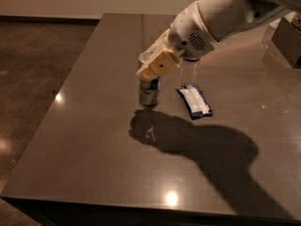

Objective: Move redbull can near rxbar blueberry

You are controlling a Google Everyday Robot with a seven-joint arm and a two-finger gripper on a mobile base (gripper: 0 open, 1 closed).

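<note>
A: Silver-and-blue metal under that cream pad: is that the redbull can (149,94)?

B: Yes. It stands upright near the middle of the desk (89,149), long axis vertical, silver top up under the pincer (151,68)

A: How is the pincer set?

B: It comes in from the upper right of the view on the white arm (221,18). It looks narrow and closed on the can's upper part, with one pad across the near side of the can. The far pad is hidden, so the hold is my judgement

A: Is the can's base on the desk?

B: I cannot tell. The bottom rim sits right at the edge of the arm's shadow (197,145)

A: And the rxbar blueberry (194,100)?

B: It lies flat, white panel up, to the right of the can in the view. It is near the can but apart from it, with bare desk between. Its long axis runs from far-left to near-right, so one long edge faces the can

A: So the move?

B: I'd say a short sideways carry toward that long edge, keeping the can vertical and setting it down beside the wrapper, not on it
</note>
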